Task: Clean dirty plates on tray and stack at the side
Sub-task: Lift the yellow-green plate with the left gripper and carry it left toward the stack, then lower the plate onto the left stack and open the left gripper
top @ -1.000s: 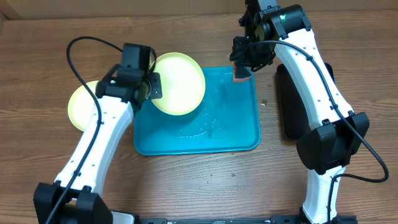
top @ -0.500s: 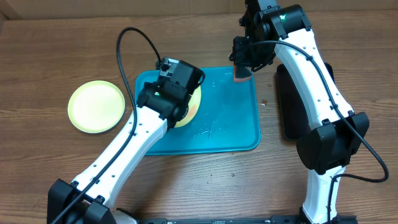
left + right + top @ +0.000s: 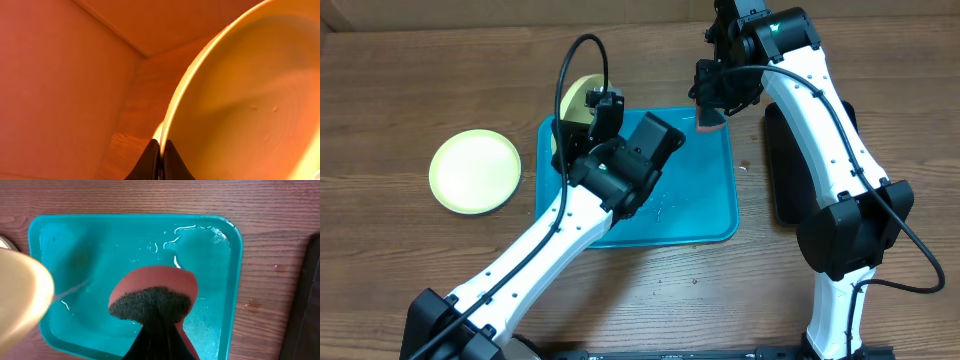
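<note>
— What lies on the wooden worktop [image 3: 410, 280] in the overhead view?

— The tray [image 3: 705, 205] is seen at centre, wet, with no plate lying in it. A resting plate [image 3: 475, 171] is set at the left of the frame. The held plate [image 3: 576, 98], shown face-up a second ago, has been tipped nearly edge-on at the tray's upper left corner. The left arm [image 3: 555, 230] has been swung across the tray. The sponge [image 3: 708, 123] has been kept at the upper right corner.

— And the left wrist view?

— The left end effector [image 3: 160, 150] is closed to a sliver on that plate's rim. A few specks are seen on its face.

— The right wrist view?

— The right end effector [image 3: 159, 332] is clamped on the sponge above the tray. The plate is judged to be presented for scrubbing, so stacking is not yet due.
</note>
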Controlling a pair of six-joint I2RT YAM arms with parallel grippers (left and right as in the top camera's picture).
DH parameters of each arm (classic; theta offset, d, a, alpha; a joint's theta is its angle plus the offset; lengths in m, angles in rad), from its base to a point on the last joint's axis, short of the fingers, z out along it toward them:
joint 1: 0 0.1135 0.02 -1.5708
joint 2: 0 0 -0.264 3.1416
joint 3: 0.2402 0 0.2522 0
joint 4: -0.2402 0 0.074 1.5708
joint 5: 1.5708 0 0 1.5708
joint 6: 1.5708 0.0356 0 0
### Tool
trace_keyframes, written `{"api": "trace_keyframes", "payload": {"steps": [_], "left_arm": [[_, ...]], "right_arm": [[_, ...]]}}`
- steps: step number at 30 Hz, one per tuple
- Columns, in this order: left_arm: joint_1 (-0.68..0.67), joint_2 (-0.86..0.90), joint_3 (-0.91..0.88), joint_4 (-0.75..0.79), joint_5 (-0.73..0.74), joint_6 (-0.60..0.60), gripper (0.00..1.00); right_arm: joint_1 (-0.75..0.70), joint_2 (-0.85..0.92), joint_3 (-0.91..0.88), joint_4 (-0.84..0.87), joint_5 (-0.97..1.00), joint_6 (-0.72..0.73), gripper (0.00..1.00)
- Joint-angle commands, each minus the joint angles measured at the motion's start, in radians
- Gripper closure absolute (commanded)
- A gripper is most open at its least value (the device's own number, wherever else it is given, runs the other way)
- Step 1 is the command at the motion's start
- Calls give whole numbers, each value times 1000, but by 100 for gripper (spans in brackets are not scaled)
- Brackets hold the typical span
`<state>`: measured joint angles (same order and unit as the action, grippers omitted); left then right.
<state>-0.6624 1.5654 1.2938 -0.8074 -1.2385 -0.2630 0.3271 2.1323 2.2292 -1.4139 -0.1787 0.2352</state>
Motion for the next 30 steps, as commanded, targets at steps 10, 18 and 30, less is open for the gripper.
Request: {"api": "trace_keyframes", "payload": {"steps": [10, 18, 30], "left_arm": [[-53, -1, 9, 57, -254, -32, 96], [-64, -1, 9, 56, -182, -32, 96], [89, 1, 9, -6, 878, -21, 96]], "right_arm": [[-2, -11, 9, -2, 2, 0, 96], [-2, -11, 9, -3, 2, 0, 96], [-2, -11, 9, -6, 2, 0, 96]]}}
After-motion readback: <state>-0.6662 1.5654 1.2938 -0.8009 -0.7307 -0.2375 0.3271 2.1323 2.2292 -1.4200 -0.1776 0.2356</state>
